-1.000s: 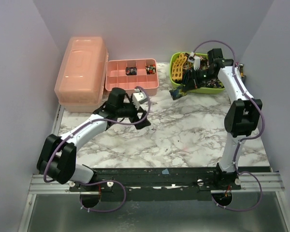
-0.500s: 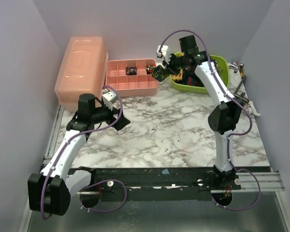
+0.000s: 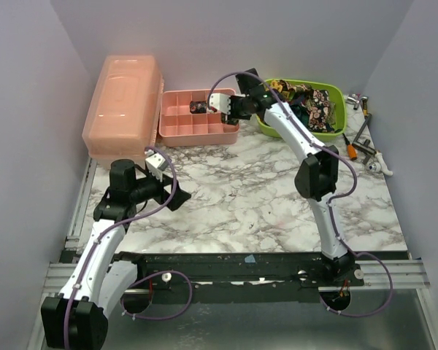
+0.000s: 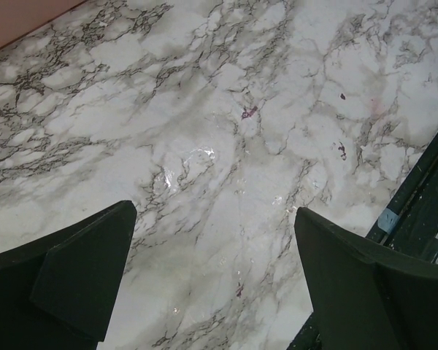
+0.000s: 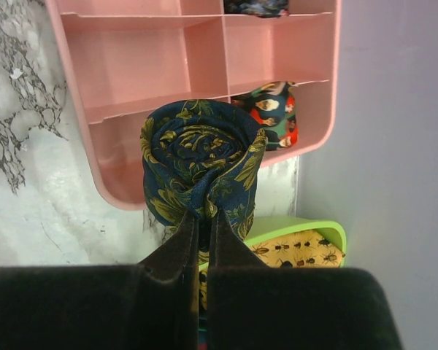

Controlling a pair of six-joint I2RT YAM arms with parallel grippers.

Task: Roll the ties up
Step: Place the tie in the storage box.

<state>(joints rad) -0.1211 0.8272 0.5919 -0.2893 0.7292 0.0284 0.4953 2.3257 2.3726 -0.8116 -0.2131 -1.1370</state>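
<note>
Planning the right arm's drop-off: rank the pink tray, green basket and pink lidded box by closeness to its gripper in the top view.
1. Pink tray, under the right gripper.
2. Green basket, rightward.
3. Pink lidded box, leftmost.

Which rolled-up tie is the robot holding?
The dark blue tie with yellow-green leaves, pinched in the right fingers above the pink tray. The red-and-green tie sits in a tray compartment.

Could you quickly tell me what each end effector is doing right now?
Left end effector: open, holding nothing.
Right end effector: closed on a rolled navy tie.
</note>
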